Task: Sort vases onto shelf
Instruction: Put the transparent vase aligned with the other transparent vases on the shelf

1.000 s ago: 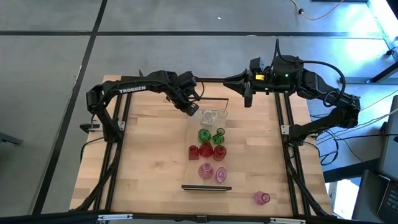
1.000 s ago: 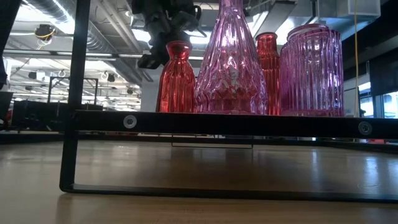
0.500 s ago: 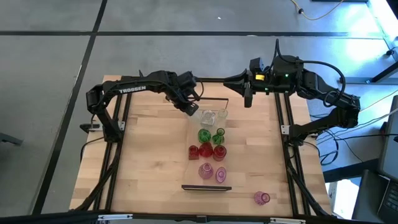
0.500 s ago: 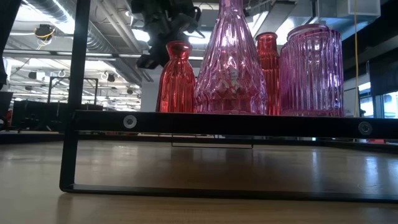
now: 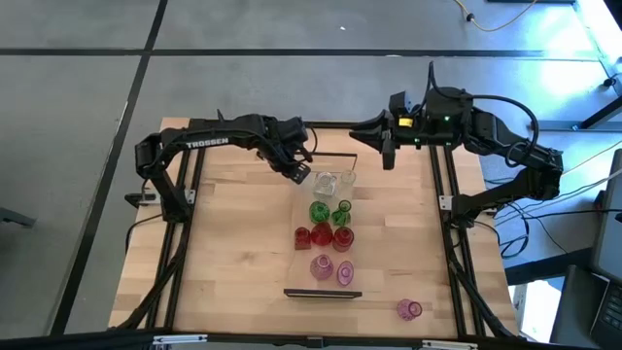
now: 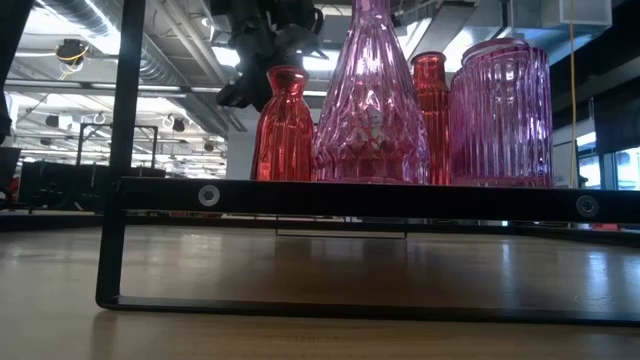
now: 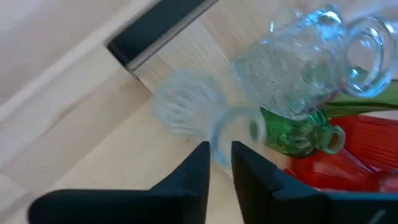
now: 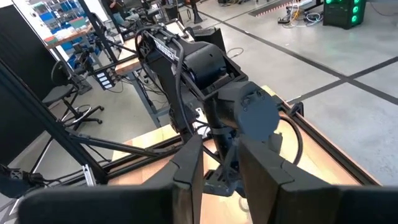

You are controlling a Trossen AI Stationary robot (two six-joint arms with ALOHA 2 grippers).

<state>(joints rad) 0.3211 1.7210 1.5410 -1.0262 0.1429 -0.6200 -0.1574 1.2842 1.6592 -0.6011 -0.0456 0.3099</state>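
Left gripper (image 5: 299, 175) hangs over the far end of the shelf (image 5: 303, 255) in the high view, just beside the clear vases (image 5: 330, 182) that stand there. On that board, going from far to near, come the clear pieces, then the green vases (image 5: 328, 212), the red vases (image 5: 324, 235) and two pink vases (image 5: 331, 269). One more pink vase (image 5: 409, 309) sits apart on the table (image 5: 233, 243), toward the near right corner. Right gripper (image 5: 386, 156) waits raised over the far edge of the table, right of the shelf's far end.

Low view, level with the table: the shelf's dark end frame (image 6: 360, 198) crosses the picture, and behind it stand a tall pink faceted bottle (image 6: 371, 110), a ribbed pink jar (image 6: 503, 112) and two red ribbed bottles (image 6: 285, 128). The left arm's dark wrist hangs above the left red one.

Left wrist view: the two dark fingers (image 7: 198, 171) stand close together with a slim gap, and a blurred clear glass rim (image 7: 237, 129) lies right at their tips; whether they touch it I cannot tell. Beyond lie a clear textured vase (image 7: 305, 62), a green bottle (image 7: 305, 135) and red glass.

Right wrist view: its fingers (image 8: 186, 168) stand narrowly apart and hold nothing, with the left arm beyond them.
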